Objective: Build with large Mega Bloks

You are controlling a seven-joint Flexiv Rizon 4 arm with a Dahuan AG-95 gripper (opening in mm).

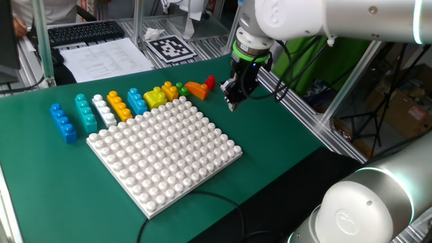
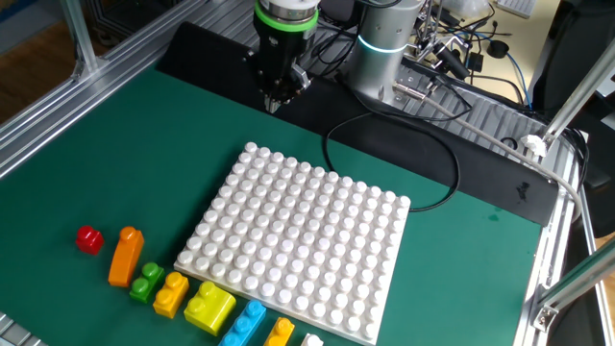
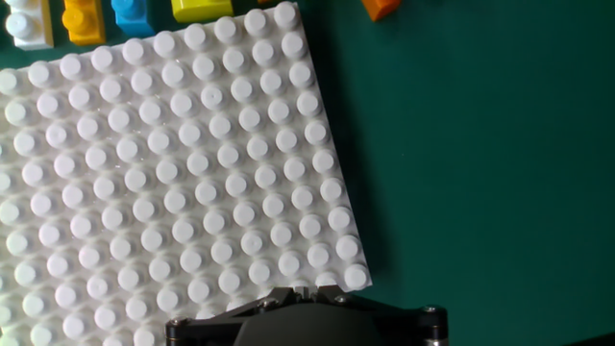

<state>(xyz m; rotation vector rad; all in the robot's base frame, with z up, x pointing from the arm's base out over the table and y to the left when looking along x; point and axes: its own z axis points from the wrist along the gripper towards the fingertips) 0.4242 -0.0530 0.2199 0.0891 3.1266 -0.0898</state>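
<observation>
Several large Mega Bloks lie in a row on the green mat along one side of the white studded baseplate [image 1: 165, 155] [image 2: 298, 245] [image 3: 163, 183]. The row runs from a blue brick [image 1: 63, 123] through teal [image 1: 86, 113], white [image 1: 103, 110] and yellow [image 1: 154, 98] [image 2: 210, 308] to an orange brick [image 1: 196, 89] [image 2: 126, 256] and a red one [image 1: 210, 82] [image 2: 89, 239]. My gripper [image 1: 233, 102] [image 2: 276, 101] [image 3: 304, 288] hangs above the mat beside the baseplate's corner, apart from the bricks. It is shut with nothing between its fingers.
A black cable [image 2: 384, 130] curves over the mat behind the baseplate. Papers [image 1: 104, 57], a keyboard [image 1: 84, 32] and a printed marker [image 1: 171, 47] lie beyond the mat's far edge. Aluminium rails [image 2: 500, 144] border the table.
</observation>
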